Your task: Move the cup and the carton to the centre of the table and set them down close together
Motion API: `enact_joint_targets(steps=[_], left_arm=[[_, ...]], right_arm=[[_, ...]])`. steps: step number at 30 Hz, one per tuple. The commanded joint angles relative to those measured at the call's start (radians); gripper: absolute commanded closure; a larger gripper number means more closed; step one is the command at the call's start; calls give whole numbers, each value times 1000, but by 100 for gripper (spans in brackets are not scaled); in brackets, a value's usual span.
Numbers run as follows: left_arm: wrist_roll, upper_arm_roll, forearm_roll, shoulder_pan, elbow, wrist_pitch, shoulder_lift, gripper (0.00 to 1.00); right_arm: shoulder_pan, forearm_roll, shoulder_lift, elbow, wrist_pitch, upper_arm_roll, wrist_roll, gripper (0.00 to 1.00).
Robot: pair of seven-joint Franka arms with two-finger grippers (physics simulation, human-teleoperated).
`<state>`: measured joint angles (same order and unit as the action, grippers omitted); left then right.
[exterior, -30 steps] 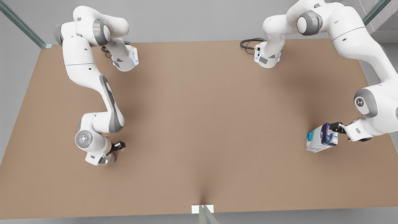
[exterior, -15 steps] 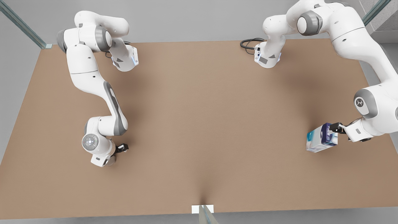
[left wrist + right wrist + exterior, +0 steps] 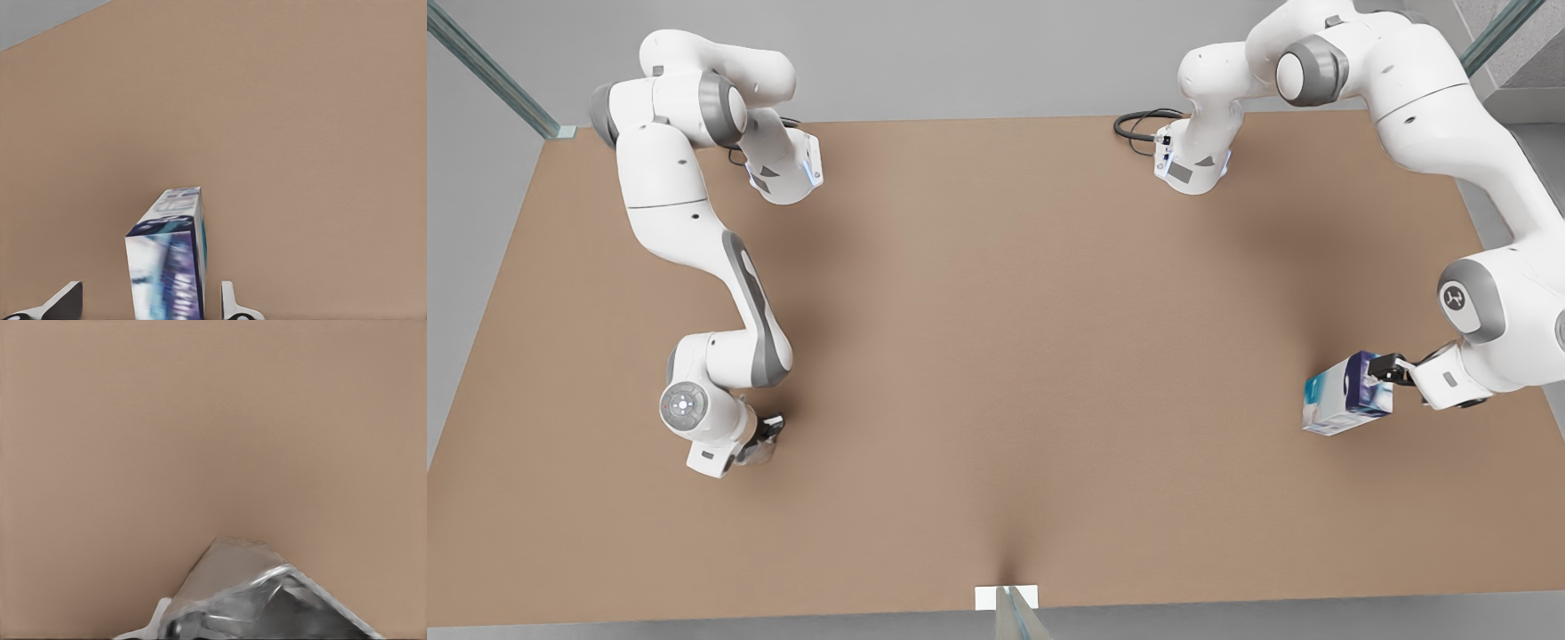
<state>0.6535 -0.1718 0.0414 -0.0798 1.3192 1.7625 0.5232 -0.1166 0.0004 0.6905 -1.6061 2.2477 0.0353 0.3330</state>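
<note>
The carton (image 3: pixel 1343 396), printed white, teal and dark purple, stands on the brown table (image 3: pixel 1005 356) near the front view's right edge. My left gripper (image 3: pixel 1380 372) reaches it from the right and is open. In the left wrist view the carton (image 3: pixel 167 267) stands between the white fingers (image 3: pixel 67 300), one close to it and one with a gap. The silvery faceted cup (image 3: pixel 758 452) sits at the front view's left. My right gripper (image 3: pixel 763 437) is shut on it. The right wrist view has the cup (image 3: pixel 253 600) close up against the hand.
Two white arm bases (image 3: pixel 783 173) (image 3: pixel 1192 160) stand at the table's far edge, with a black cable (image 3: pixel 1138 124) beside the right one. A small white marker (image 3: pixel 1007 597) lies at the near edge. Bare tabletop spans the middle.
The arm at the front view's left shifted slightly right, then its fingers closed in on the cup. The left gripper's fingers have drawn closer to the carton. The cup has moved slightly right; the carton has not moved.
</note>
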Motion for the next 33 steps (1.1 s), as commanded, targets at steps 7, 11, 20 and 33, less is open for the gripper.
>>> enact_joint_targets(steps=[7, 11, 20, 33], left_arm=[[0, 0, 2, 0, -2, -2, 9, 0], [0, 0, 0, 0, -23, -14, 20, 0], [0, 0, 0, 0, -23, -12, 20, 0], [-6, -5, 2, 0, -17, -6, 41, 0]], right_arm=[[-2, 1, -2, 0, 7, 0, -3, 79], [-34, 7, -37, 3, -27, -2, -11, 79], [-413, -5, 99, 337, -185, 2, -479, 79], [-584, 0, 288, 548, -25, -41, -687, 79]])
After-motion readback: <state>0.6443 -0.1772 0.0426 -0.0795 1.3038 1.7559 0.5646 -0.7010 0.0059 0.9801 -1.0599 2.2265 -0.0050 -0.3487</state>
